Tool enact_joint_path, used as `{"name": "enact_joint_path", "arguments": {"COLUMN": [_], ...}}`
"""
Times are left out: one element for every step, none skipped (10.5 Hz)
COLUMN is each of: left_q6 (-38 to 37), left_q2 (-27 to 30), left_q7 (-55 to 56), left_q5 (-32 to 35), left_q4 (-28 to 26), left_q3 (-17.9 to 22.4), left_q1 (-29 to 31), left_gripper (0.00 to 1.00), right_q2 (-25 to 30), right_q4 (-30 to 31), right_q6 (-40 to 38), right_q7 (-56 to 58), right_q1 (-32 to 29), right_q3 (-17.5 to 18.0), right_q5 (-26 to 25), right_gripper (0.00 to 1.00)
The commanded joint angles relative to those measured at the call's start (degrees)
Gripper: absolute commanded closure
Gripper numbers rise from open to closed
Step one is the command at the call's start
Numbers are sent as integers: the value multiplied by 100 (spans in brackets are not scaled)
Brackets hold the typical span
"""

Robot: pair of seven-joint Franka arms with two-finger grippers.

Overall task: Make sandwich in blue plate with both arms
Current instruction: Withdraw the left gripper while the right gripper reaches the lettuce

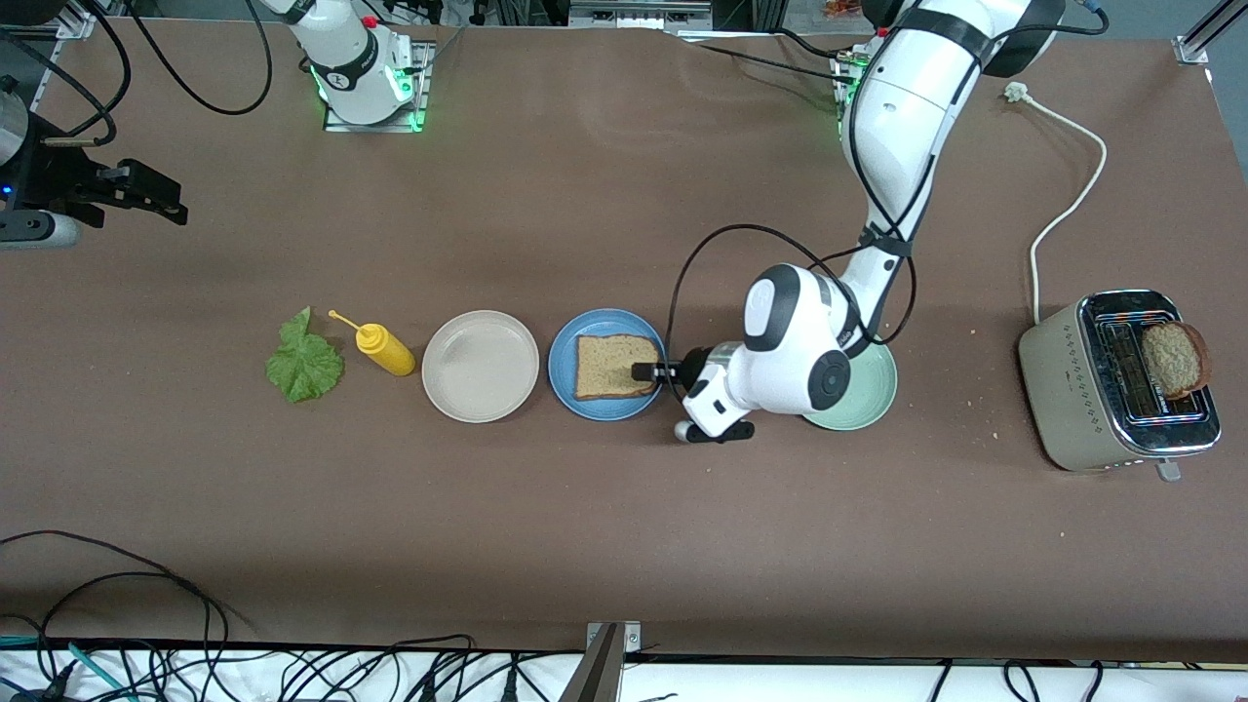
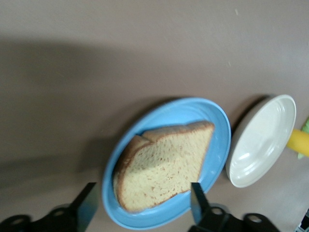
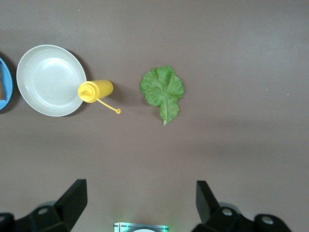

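Hovering low at centre frame, left claw (image 1: 651, 371) w/ fingers spread, holding nothing, over bread slice (image 1: 613, 366) lying in blue plate (image 1: 564, 359). Right claw (image 3: 140, 198) wide open, empty, above surface (image 3: 231, 154) nr lettuce leaf (image 3: 163, 90).

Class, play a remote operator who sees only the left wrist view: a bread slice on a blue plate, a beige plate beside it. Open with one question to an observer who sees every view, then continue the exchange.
Operator: Is there a second slice anywhere?
Observer: Yes, a bread slice sticks up from the toaster at the left arm's end of the table.
Operator: And lettuce?
Observer: A lettuce leaf lies flat beside the yellow squeeze bottle, toward the right arm's end.
Operator: What is the right gripper doing?
Observer: The right gripper is open, high over the table, holding nothing.
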State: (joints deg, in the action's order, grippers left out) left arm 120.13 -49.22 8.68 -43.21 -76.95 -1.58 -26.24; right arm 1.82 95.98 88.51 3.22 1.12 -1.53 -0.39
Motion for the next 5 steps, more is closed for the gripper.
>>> {"name": "enact_joint_path", "arguments": {"left_q6": [-182,-305,-324,-367,-681], "left_q2": [193,280,403,552,702], "left_q7": [-157,-122,-130,-174,-174], "left_q5": [-13,145,173,182,338], "left_q4": [-66,-66,-118,-162,-180], "left_q3": [332,351,377,412,439], "left_q1": [145,215,320,538,732], "left_gripper": [0,0,0,0,0], "right_q2": [-24,-32,-85,-181,-251], "right_q4": [-97,-97,-97,-88,-53], "right_q6": [-97,-88,-88,-88,-88], "right_q7": [56,56,56,143,144], "right_q1": [-24,-15,2,-6,-33], "right_q3": [-5,-5,3,4,-5], "right_q5": [83,83,83,74,74], "right_gripper": [0,0,0,0,0]}}
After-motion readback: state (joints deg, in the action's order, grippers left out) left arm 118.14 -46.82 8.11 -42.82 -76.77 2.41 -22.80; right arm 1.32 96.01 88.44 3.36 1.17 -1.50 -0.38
